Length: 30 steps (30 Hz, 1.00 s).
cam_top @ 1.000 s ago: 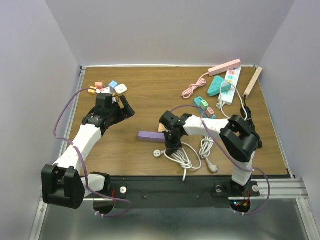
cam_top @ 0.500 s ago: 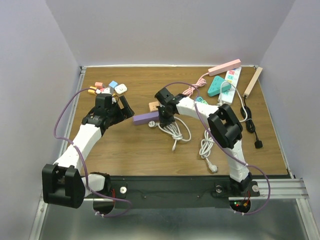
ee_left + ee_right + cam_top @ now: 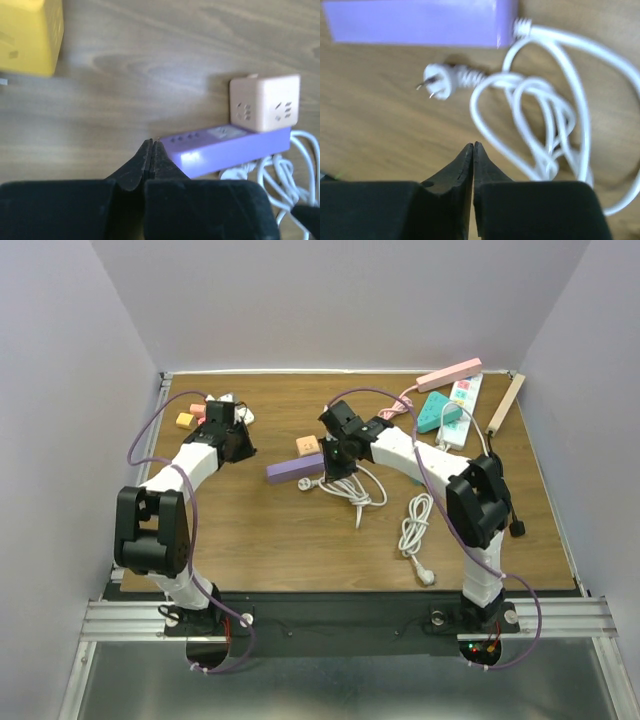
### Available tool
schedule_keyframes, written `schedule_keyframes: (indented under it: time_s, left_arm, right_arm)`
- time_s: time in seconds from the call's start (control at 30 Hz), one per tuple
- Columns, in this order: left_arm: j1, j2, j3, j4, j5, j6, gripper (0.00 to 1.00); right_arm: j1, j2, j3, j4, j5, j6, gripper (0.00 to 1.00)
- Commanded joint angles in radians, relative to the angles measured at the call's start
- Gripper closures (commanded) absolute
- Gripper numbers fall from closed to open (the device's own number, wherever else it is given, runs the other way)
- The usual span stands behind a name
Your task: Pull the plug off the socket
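Observation:
The purple socket strip [image 3: 290,471] lies mid-table, with a peach cube socket [image 3: 307,447] against its far side. The white plug [image 3: 440,87] lies loose on the wood just in front of the strip, prongs bare, its white cord [image 3: 555,130] coiled beside it. My right gripper [image 3: 473,145] is shut and empty, hovering over bare wood near the cord and plug [image 3: 303,483]. My left gripper [image 3: 151,142] is also shut with nothing in it, its tips just short of the strip's left end [image 3: 225,147].
Small cube adapters, one yellow [image 3: 185,421], sit at the back left. A second white cable [image 3: 415,525] lies front right. Teal sockets [image 3: 437,412], a pink strip [image 3: 450,373], a white strip [image 3: 462,410], a wooden bar [image 3: 505,403] and a black cable [image 3: 500,490] crowd the back right.
The purple strip, plug and cord shifted from the table's middle toward the back left along with my right gripper. My left gripper went from open to shut and its arm swung toward the back.

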Motion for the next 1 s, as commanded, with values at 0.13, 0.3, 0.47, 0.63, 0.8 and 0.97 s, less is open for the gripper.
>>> schedule_keyframes:
  time_s: [0.13,0.3,0.47,0.63,0.8,0.97]
  left_arm:
    - [0.006,0.175,0.166,0.073,0.027,0.056,1.0]
    - [0.003,0.213,0.134,0.12,0.145,0.052,1.0]
    - [-0.056,0.198,0.066,0.165,0.193,0.02,1.0]
    - [-0.121,0.14,-0.038,0.24,0.22,-0.029,1.0]
    - [-0.176,0.046,-0.186,0.286,0.233,-0.1,1.0]
    - [-0.198,-0.078,-0.311,0.335,0.254,-0.161,1.0]
  right_arm:
    - [0.052,-0.1,-0.018,-0.005,-0.11,0.098,1.0]
    - [0.055,-0.071,0.057,0.0,-0.055,0.21,0.69]
    - [0.053,0.008,0.178,0.0,-0.005,0.296,0.39]
    - [0.052,0.069,0.231,-0.005,0.069,0.355,0.32]
    - [0.053,0.109,0.209,-0.031,0.054,0.404,0.32]
    - [0.055,0.101,0.134,-0.04,0.057,0.399,0.32]
